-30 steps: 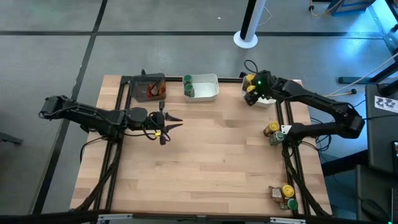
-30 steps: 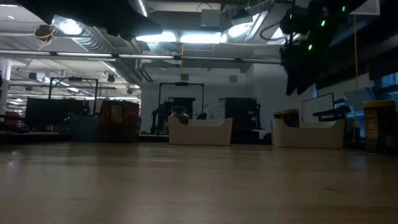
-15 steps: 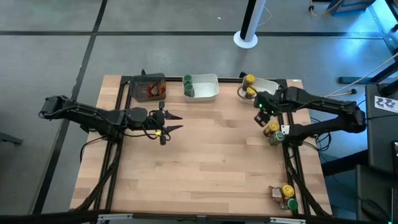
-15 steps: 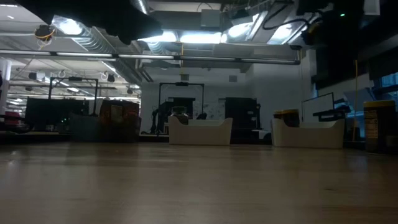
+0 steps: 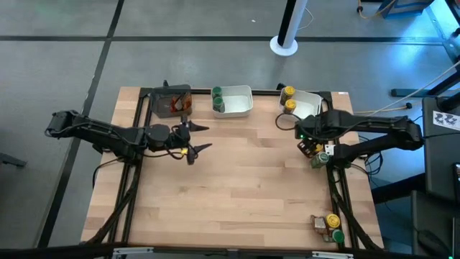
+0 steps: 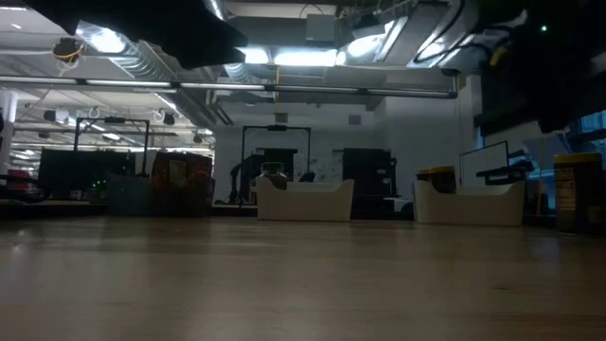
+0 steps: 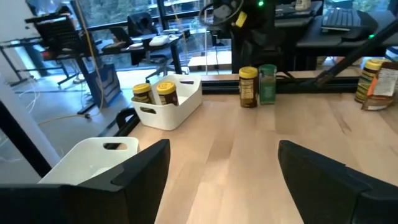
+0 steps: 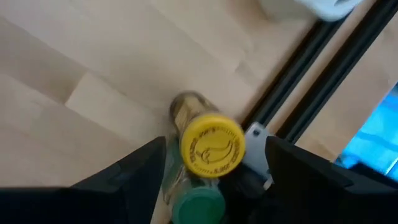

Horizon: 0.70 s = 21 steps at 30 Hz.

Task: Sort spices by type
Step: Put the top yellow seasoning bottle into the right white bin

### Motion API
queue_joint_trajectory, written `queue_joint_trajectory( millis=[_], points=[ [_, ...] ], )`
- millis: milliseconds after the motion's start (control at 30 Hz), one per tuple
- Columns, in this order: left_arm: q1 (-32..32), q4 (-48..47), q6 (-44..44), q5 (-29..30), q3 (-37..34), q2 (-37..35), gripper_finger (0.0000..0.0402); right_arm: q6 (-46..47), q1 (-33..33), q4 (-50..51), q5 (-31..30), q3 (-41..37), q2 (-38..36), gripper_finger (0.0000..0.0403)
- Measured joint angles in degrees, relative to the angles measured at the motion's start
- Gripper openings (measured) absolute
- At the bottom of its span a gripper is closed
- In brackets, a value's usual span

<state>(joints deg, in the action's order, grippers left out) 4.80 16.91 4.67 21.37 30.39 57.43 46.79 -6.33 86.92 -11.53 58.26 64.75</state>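
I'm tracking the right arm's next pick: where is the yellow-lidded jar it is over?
High view: at the table's right edge, the yellow-lidded jar stands beside a green-lidded jar, under the right gripper.

You've got a pale wood table [image 5: 237,187] with black rails, two white trays [image 5: 237,101] up back and a dark tray [image 5: 171,101] holding something reddish-brown. Yellow-lidded jars [image 5: 288,98] sit in the right white tray, green-lidded ones [image 5: 217,99] in the middle one. Right wrist view shows a yellow lid [image 8: 212,145] with a dark logo, green lid [image 8: 198,206] beside it
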Motion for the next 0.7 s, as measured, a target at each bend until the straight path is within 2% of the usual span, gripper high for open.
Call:
queue_joint_trajectory(
  millis=[333,700],
  points=[
    [0.11,0.0,-0.38,-0.13,0.0,0.0,0.0282,2.75,-0.02,-1.03,1.93,-6.36,-0.87,0.0276],
    [0.09,0.05,-1.22,-0.13,0.0,0.0,0.0281,5.47,-0.07,-4.31,0.9,-6.73,-2.45,0.0276]
  ],
)
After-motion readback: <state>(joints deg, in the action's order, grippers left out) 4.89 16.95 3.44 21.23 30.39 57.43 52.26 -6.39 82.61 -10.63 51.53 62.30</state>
